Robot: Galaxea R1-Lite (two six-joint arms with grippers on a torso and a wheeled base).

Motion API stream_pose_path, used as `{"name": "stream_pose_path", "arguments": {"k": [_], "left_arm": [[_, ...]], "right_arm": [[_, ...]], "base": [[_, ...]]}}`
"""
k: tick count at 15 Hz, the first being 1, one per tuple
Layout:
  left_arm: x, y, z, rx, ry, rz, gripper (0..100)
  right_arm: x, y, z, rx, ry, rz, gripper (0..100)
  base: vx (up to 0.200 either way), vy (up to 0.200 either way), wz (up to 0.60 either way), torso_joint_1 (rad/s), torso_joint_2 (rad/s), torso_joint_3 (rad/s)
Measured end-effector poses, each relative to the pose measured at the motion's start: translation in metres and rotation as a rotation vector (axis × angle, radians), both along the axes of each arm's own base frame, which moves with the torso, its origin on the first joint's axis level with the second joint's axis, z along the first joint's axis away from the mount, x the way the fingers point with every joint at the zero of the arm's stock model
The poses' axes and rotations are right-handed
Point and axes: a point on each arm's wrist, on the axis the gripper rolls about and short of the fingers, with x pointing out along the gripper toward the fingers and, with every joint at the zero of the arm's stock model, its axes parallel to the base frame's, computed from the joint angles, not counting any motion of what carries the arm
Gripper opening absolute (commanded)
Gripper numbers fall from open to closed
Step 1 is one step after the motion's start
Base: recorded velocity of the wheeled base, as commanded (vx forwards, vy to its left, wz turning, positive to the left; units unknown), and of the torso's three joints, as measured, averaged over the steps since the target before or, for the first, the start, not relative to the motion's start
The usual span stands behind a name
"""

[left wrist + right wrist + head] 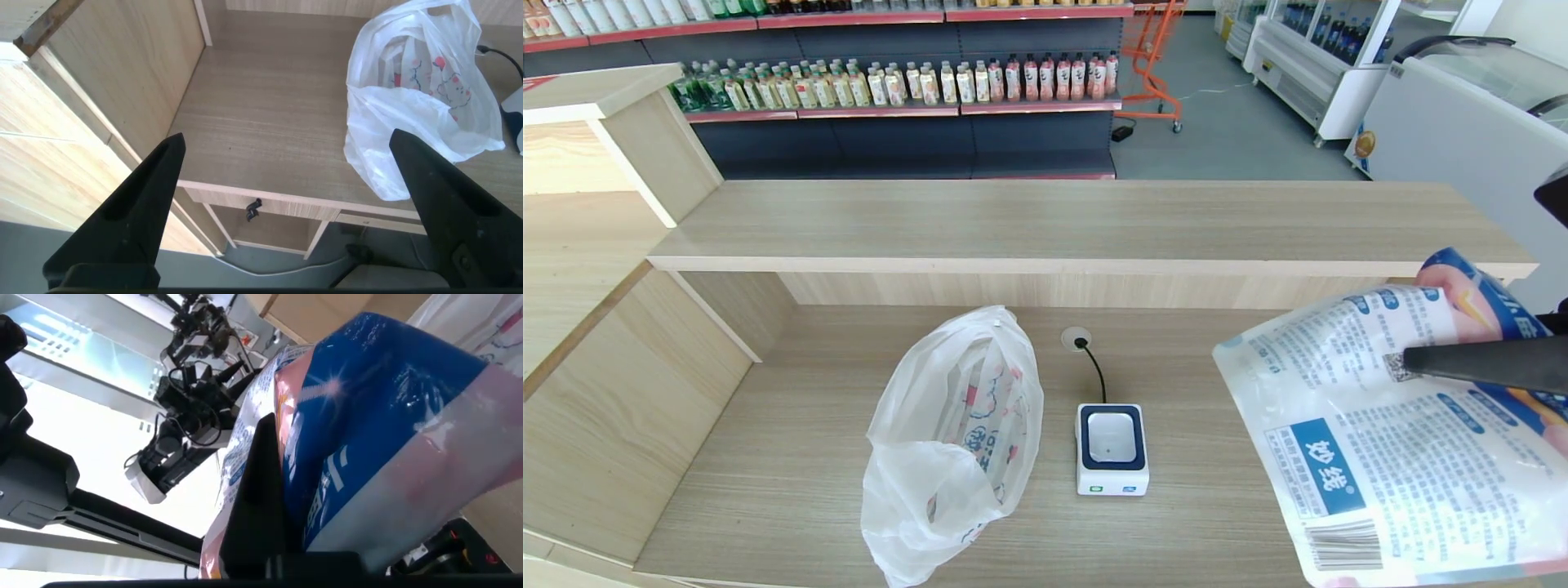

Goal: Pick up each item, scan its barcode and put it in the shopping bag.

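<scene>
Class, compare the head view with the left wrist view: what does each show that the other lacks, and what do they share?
Head view: the large white-and-blue printed packet held by the right gripper, and shelves of bottles. Left wrist view: the left gripper, its black fingers open. Both: the translucent white plastic shopping bag on the pale wooden counter.

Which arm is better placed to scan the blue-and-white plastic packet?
Right: the right gripper holds the blue-and-white plastic packet beside the white box-shaped scanner; the left gripper hangs open near the white plastic bag.
</scene>
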Motion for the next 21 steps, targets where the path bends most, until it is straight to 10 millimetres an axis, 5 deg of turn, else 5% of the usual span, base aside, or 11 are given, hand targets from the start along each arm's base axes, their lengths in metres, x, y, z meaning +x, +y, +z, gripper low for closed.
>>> {"name": "stream_pose_path", "arguments": {"k": [12,16,21], "left_arm": [[0.0,0.0,0.0,0.0,0.0,0.0,100],[0.0,0.0,0.0,0.0,0.0,0.0,100],[0.0,0.0,0.0,0.0,0.0,0.0,100]], "right_arm": [[0.001,0.0,-0.001,-0.014,-0.098,0.001,0],[0.021,-0.007,-0.027,-0.255,-0.582,-0.113,0],[0.078,-0.027,-0.085,-0.57,-1.046,-0.032,0]], "base": [[0.0,0.0,0.0,0.0,0.0,0.0],[0.0,0.0,0.0,0.0,0.0,0.0],[0.0,0.0,0.0,0.0,0.0,0.0]]}}
